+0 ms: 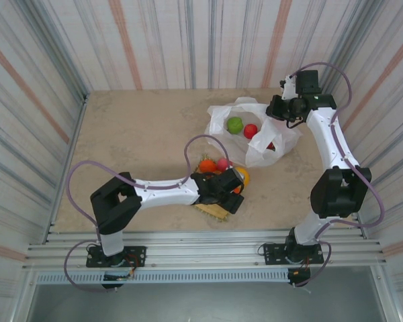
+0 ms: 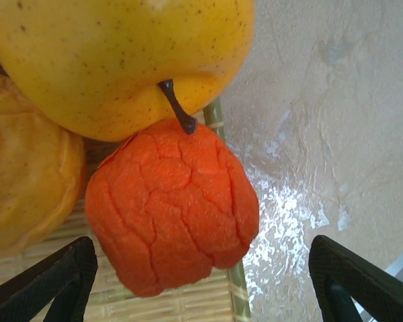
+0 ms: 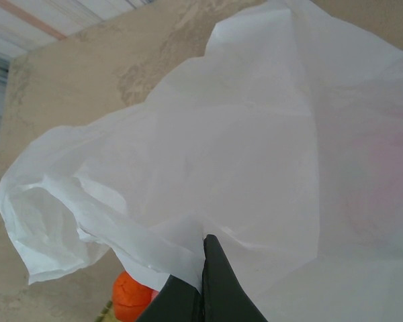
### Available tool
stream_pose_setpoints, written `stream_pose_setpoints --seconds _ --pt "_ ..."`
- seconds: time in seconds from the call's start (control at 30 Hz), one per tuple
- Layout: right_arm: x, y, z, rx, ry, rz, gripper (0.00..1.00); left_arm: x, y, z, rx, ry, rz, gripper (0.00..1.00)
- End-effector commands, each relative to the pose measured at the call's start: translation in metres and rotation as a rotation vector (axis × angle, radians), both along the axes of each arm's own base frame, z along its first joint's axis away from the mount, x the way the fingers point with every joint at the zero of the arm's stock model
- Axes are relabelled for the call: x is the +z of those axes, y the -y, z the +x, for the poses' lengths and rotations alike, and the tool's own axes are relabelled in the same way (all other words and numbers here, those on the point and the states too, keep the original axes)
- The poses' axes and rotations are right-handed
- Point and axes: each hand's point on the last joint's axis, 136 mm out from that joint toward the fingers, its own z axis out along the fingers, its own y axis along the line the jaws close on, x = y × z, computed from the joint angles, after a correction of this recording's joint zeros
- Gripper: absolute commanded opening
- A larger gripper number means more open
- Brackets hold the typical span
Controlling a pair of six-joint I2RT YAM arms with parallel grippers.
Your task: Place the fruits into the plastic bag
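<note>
Left pincer (image 2: 198, 249): open, jaws wide, holding nothing. A wrinkled orange fruit (image 2: 171, 208) sits between the two fingers, just ahead of the tips; can't tell if either finger touches it. Directly beyond it and touching it is a yellow fruit (image 2: 121, 60) with a dark stem. On the left-finger side is a paler yellow-orange fruit (image 2: 23, 181), tight against the other two. All three rest on the woven mat (image 2: 188, 302), and the orange fruit is at the mat's edge. Bare desk (image 2: 336, 121) lies off the right-finger side.

Right pincer (image 3: 205, 265): closed, pinching an edge of the plastic bag (image 3: 242, 147). The film fans up and away from the tips, with a handle loop drooping to one side.

Top view: a green fruit (image 1: 235, 125) and a red fruit (image 1: 251, 131) lie inside the bag's mouth, near the right pincer. The bag is apart from the left pincer, close behind the mat.
</note>
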Motion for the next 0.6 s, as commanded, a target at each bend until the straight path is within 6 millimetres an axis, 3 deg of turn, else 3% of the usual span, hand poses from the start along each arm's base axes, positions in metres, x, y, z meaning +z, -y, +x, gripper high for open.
stream_pose_setpoints --seconds 0.0,0.3,0.57 --pt "-0.002 0.0 -0.001 0.015 -0.002 0.009 0.0 0.003 0.009 0.008 0.04 0.026 -0.007 0.85" --pt "-0.001 0.001 -0.002 0.015 -0.001 0.012 0.0 -0.007 0.01 0.014 0.076 0.027 0.018 0.83" --pt "-0.001 0.001 -0.003 0.015 0.001 0.012 0.0 -0.015 0.013 0.02 0.084 0.035 0.032 0.76"
